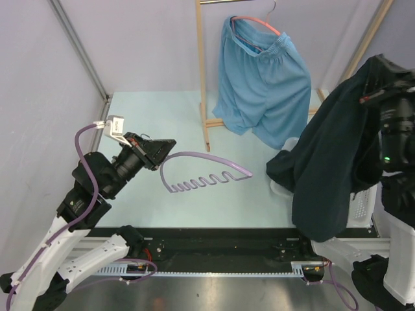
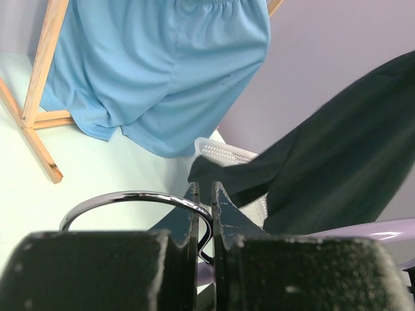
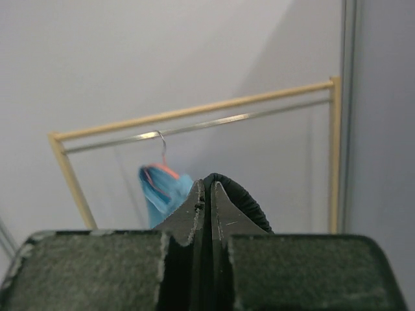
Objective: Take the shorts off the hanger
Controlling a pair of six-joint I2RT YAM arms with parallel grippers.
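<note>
A pale green table [image 1: 162, 123] is lying under lilac-grey walls [image 1: 149, 39], with a wooden rack [image 1: 202, 71] standing at its far side, well beyond both sets of jaws. The light blue shorts [image 1: 262, 84] are hanging there on a coral hanger [image 1: 259, 23], waist up and legs pointing down toward the table, ahead of the left jaws.

The black shorts [image 1: 331, 162] are dangling lengthwise straight below the right gripper [image 3: 209, 184], their lower end trailing over a white basket [image 2: 224, 152]. Its jaws are pressing together, pinching the gathered black waistband at their tips.

The left gripper [image 2: 205, 194] is clamping its jaws on the chrome hook [image 2: 130, 196] of a lavender hanger [image 1: 201, 181], which is stretching away from them across the table.
</note>
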